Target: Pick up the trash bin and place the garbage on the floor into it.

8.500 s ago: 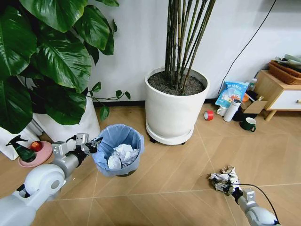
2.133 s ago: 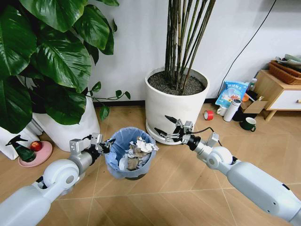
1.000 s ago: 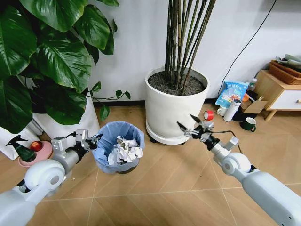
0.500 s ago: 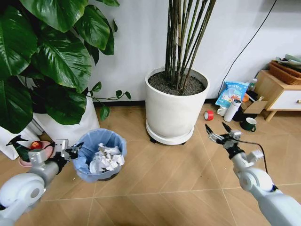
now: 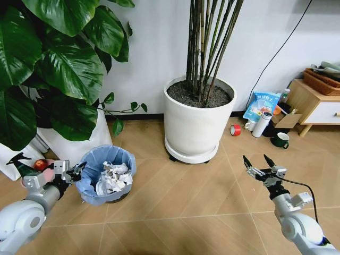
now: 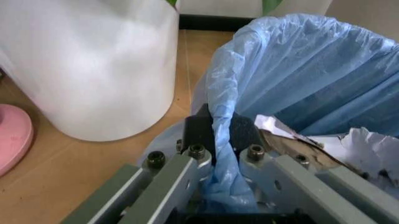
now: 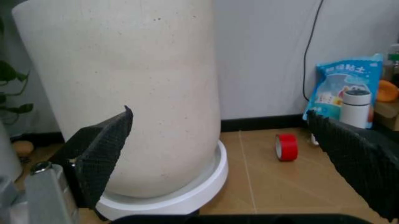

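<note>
The trash bin (image 5: pixel 108 166), black with a light blue liner, is low at the floor beside the left plant pot. Crumpled white and grey-brown paper garbage (image 5: pixel 110 178) lies inside it. My left gripper (image 5: pixel 74 171) is shut on the bin's near rim. In the left wrist view its fingers (image 6: pixel 198 135) pinch the blue liner edge (image 6: pixel 219 126), with paper garbage (image 6: pixel 365 149) showing inside the bin (image 6: pixel 311 79). My right gripper (image 5: pixel 260 164) hangs open and empty above the bare floor at the right. In the right wrist view that right gripper (image 7: pixel 231 158) has its black fingers (image 7: pixel 103 149) spread wide.
A large white plant pot (image 5: pixel 198 119) stands in the middle, also close in the right wrist view as the pot (image 7: pixel 124 93). Another white pot (image 5: pixel 79 141) sits behind the bin. A red tape roll (image 5: pixel 235 129), white bottle (image 5: pixel 262 124), blue bag (image 5: pixel 261 105), mug (image 5: pixel 280 139) and wooden cabinet (image 5: pixel 313 103) are at the right. A pink dish (image 5: pixel 40 172) lies far left.
My left gripper has dragged the bin to the left. My right gripper, open and empty, has drawn back from the bin to the right and up.
</note>
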You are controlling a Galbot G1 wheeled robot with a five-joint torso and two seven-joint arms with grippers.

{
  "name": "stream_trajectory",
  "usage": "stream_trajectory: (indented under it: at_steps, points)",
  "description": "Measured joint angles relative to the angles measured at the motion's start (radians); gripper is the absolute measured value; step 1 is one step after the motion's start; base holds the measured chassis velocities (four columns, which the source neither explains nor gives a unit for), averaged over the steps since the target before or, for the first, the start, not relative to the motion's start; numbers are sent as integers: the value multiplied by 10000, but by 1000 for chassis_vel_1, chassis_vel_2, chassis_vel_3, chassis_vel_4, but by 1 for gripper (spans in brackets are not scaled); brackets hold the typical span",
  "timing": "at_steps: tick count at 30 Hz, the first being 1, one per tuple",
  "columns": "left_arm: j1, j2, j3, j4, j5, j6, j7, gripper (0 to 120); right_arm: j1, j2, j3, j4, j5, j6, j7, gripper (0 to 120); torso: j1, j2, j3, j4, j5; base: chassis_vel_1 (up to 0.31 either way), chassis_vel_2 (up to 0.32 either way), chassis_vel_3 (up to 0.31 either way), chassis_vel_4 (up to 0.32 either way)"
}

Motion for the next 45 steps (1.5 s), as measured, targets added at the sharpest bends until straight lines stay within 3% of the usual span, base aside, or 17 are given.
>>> stream_trajectory:
  at_steps: [22, 45]
  points:
    - [-24, 17, -116, 208, -129, -107, 139, 0, -373, 1044, 469, -114, -726, 262, -352, 100, 0, 0, 0, 0, 1, 17, -17, -19, 21]
    - [-58, 51, -53, 124, -142, -135, 87, 0, -687, 1180, 702, 51, -755, 435, -567, 100, 1, 0, 0, 1, -1, 136, -80, -144, 84]
